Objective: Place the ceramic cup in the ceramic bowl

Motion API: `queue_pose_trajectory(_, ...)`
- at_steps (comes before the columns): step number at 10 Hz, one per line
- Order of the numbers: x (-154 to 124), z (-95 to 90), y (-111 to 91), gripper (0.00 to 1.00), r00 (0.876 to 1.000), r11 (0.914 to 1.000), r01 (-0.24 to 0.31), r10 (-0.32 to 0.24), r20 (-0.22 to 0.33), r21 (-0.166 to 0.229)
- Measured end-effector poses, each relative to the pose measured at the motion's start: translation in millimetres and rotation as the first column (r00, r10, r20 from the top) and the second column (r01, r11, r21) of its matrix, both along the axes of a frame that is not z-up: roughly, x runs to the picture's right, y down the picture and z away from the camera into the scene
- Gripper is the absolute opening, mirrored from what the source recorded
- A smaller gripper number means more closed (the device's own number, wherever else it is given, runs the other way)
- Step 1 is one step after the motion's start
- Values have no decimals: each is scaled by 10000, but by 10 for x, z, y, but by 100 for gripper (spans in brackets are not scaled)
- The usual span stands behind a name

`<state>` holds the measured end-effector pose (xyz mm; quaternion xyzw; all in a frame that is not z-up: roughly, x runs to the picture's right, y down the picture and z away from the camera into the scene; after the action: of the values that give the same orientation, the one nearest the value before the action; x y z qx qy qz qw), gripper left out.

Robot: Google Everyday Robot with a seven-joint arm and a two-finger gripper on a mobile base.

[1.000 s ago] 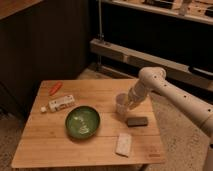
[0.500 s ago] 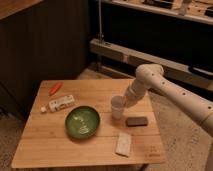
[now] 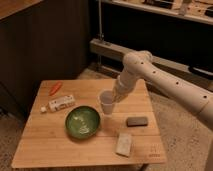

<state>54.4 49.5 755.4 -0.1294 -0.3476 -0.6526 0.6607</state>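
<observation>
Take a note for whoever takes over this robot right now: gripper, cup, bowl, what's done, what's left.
Gripper: at the rim of the ceramic cup, fingers shut on it, above the middle of the wooden table.
Ceramic cup: upright in the grip, just right of the ceramic bowl and a little behind it, not over it yet.
Ceramic bowl: on the table, nothing in it, nothing touching it.
Done: cup grasped.
Left: carry the cup over the bowl, lower it in, release.

arm (image 3: 167,82): white rounded links, dark dots | tool (image 3: 113,96): pale, at arm's lower end
</observation>
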Motion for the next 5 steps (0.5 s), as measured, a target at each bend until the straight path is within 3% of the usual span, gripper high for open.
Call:
queue_pose_trajectory(3,-384,13,127,15,9987,9987,515,-515,43,43)
queue_pose_trajectory(5,-573,-31,106,15,9959,9960,874,-879,235,207)
